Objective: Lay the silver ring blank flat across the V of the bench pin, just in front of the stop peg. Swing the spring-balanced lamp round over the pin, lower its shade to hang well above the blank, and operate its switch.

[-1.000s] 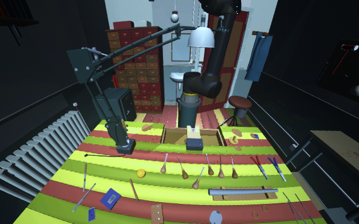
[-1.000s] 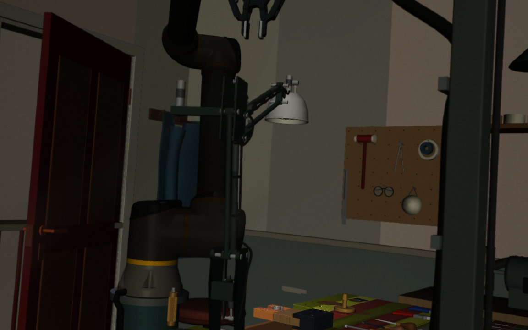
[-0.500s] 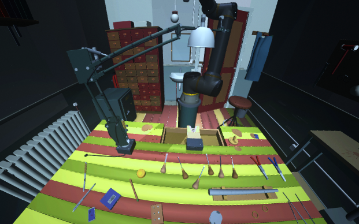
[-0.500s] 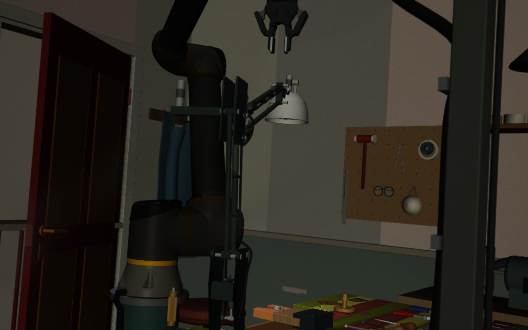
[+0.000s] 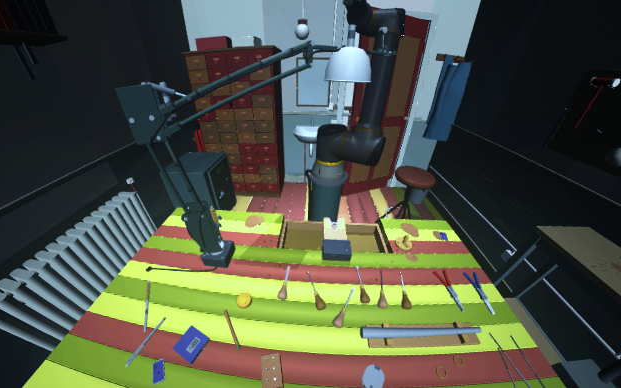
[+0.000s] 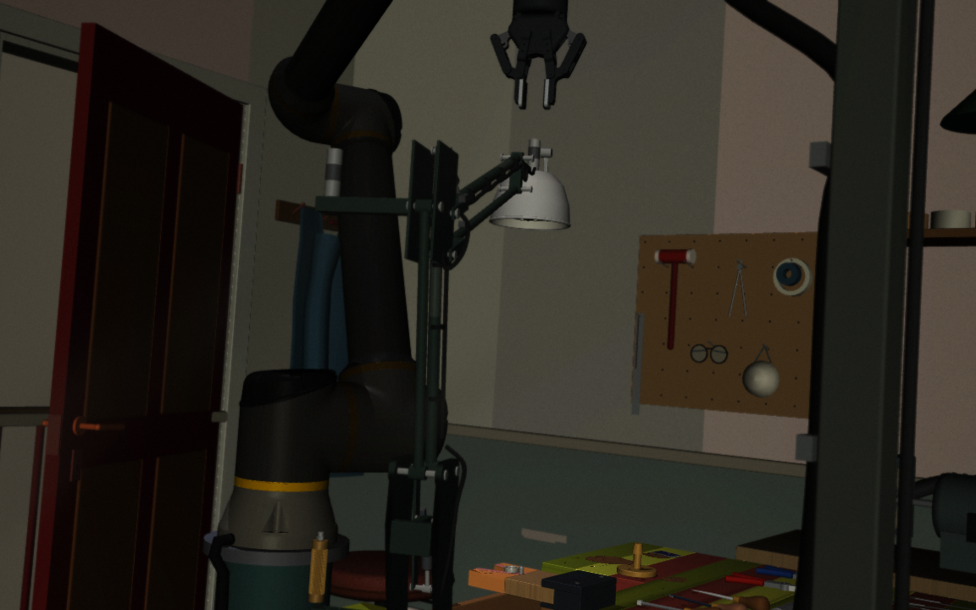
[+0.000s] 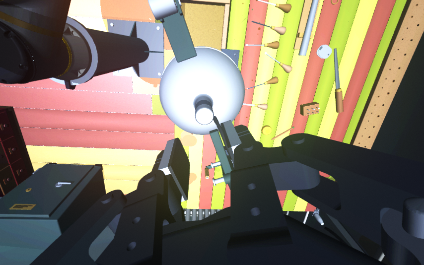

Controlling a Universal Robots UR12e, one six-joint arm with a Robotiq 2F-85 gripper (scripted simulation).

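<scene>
The lamp's white shade (image 5: 347, 64) (image 6: 531, 201) (image 7: 201, 89) hangs high over the bench pin, carried on dark green spring-balanced arms (image 5: 225, 85) from a post at the bench's left. My gripper (image 6: 535, 95) (image 7: 203, 158) hovers directly above the shade's top cap (image 7: 204, 112), empty and part open. The bench pin (image 5: 335, 231) (image 6: 503, 580) juts from the bench's far edge behind a dark clamp block (image 5: 336, 249). A small silver ring (image 6: 508, 568) lies on the pin near its tip. The lamp's switch is not clear to me.
My own arm (image 5: 360, 135) rises just behind the shade and the pin. Gravers with wooden handles (image 5: 345, 297) lie in a row on the striped bench, with pliers (image 5: 462, 290) to the right. A grey safe (image 5: 205, 180) stands behind the lamp post.
</scene>
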